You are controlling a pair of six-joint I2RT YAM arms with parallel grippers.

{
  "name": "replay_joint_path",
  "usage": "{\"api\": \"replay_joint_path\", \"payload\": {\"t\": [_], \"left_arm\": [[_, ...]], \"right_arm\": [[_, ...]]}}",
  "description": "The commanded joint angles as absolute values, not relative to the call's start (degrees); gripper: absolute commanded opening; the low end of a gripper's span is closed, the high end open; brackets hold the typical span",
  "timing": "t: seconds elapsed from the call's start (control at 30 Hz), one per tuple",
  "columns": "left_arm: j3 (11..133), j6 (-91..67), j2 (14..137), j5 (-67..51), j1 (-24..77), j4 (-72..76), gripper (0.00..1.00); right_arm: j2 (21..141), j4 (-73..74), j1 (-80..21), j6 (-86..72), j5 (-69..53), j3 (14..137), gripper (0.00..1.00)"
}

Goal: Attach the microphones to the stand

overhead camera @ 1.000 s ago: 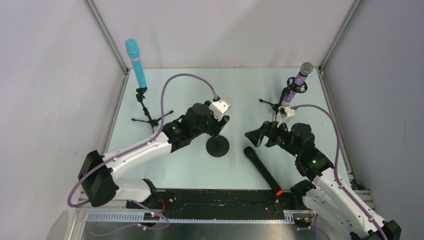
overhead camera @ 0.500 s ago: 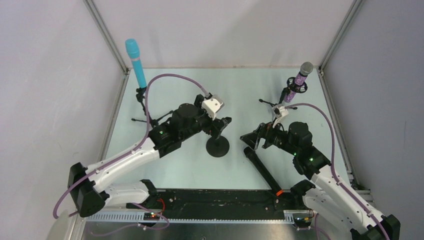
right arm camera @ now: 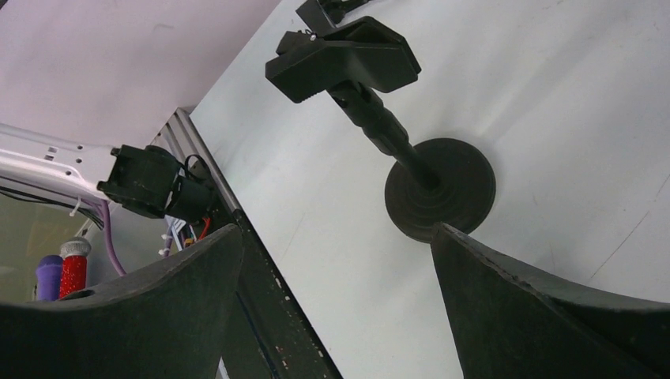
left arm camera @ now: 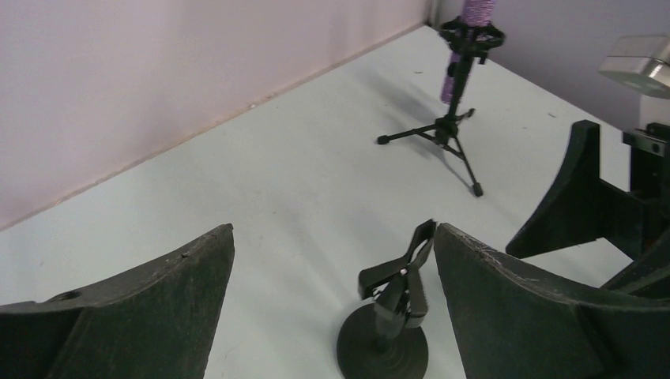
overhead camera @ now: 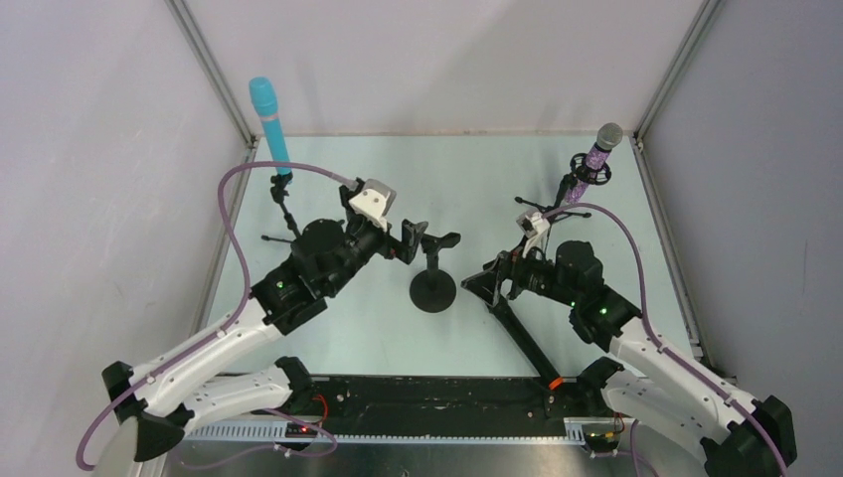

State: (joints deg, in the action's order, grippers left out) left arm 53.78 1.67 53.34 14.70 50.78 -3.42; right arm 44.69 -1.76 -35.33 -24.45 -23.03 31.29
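Black microphone (overhead camera: 527,343) lying flat (orange ring at near end), clip stand (overhead camera: 433,290) upright

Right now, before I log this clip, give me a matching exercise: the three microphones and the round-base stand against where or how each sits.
Column A
1 blue microphone
2 purple microphone
3 black microphone
4 round-base stand

Column B
a lying flat
b clip empty, middle
c mounted, far left
d mounted, far right

Pairs: 1-c, 2-d, 3-a, 4-b
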Motion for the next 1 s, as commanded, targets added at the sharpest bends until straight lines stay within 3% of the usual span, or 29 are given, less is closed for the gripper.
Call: {"api": "replay_joint_path", "payload": {"t": [0.0, 0.47, 0.73, 0.97], "left_arm": [[50.13, 0.44, 51.37, 20.25, 51.04, -1.57, 1.00], [40.59, 1.06, 44.11, 15.42, 50.99, -4.79, 1.00], [38.96, 4.10, 46.39, 5.14, 51.00, -5.01, 1.00], [39.46, 3.99, 51.33, 4.58, 51.05, -4.59, 1.00]], "right_arm": [[47.59, -5.25, -36.18, -23.60, -23.08, 34.09, 0.91], [52.43, -7.04, -35.93, -21.69, -24.04, 36.56, 0.90], [51.57, -5.24, -32.58, -19.41, -23.99, 36.56, 0.92], [50.42, 4.28, -30.78, -15.55, -19.18, 36.56, 0.94]]}}
